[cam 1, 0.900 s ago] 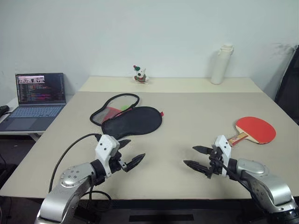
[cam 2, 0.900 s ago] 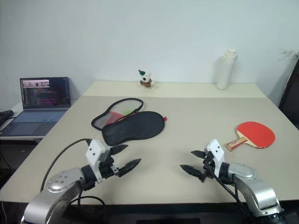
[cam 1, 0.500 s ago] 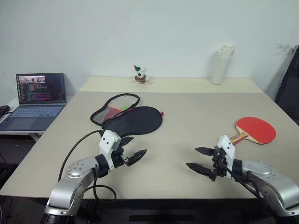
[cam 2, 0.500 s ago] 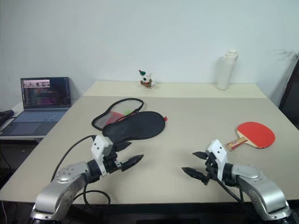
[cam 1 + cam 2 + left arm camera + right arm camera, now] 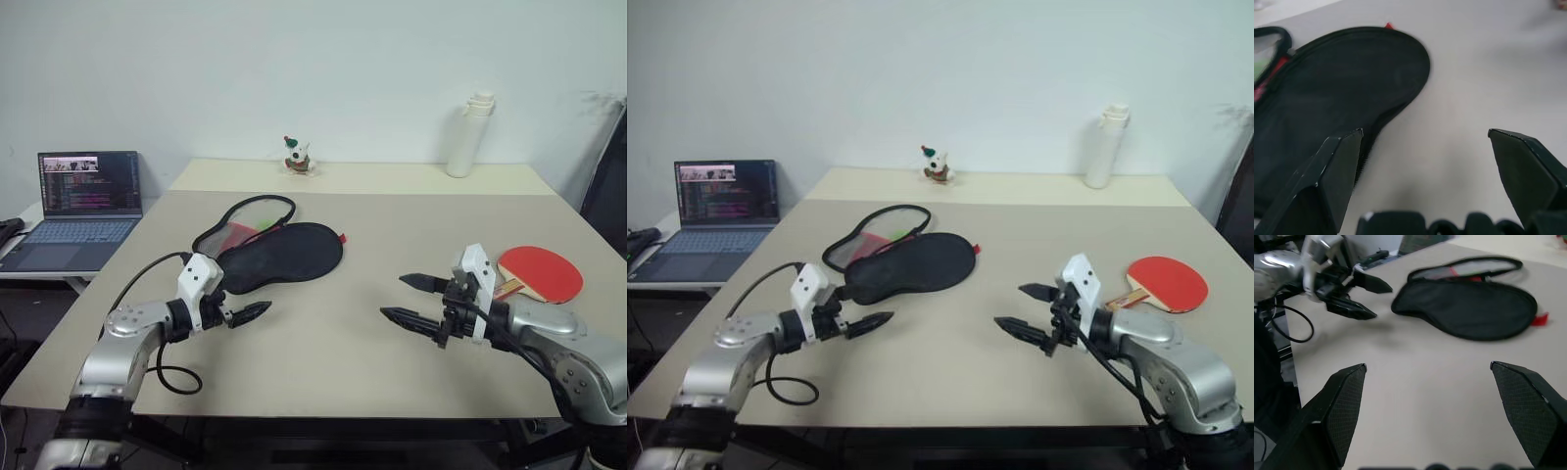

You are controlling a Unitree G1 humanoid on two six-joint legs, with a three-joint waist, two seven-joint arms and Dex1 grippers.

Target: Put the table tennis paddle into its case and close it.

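The table tennis paddle (image 5: 539, 270) lies flat at the right of the table, red face up, its wooden handle partly hidden behind my right hand. Left of centre lies the case (image 5: 277, 257), black side up, its zip open and a flap (image 5: 242, 219) folded back showing red and mesh. My left gripper (image 5: 251, 305) is open just in front of the case's near edge, not touching it; the case (image 5: 1327, 93) lies beyond its fingers (image 5: 1334, 169). The right gripper (image 5: 393, 297) hovers open left of the paddle, pointing toward the case (image 5: 1469, 303).
An open laptop (image 5: 86, 196) sits on a side table to the left. A white bottle (image 5: 470, 135) and a small toy figure (image 5: 297, 157) stand at the table's far edge. A black cable (image 5: 152, 284) loops from my left arm. A dark object (image 5: 609, 166) is at the right edge.
My left gripper has moved away from me and leftward, up to the case's near edge. The right gripper has risen a little toward the table's middle. Both stay open.
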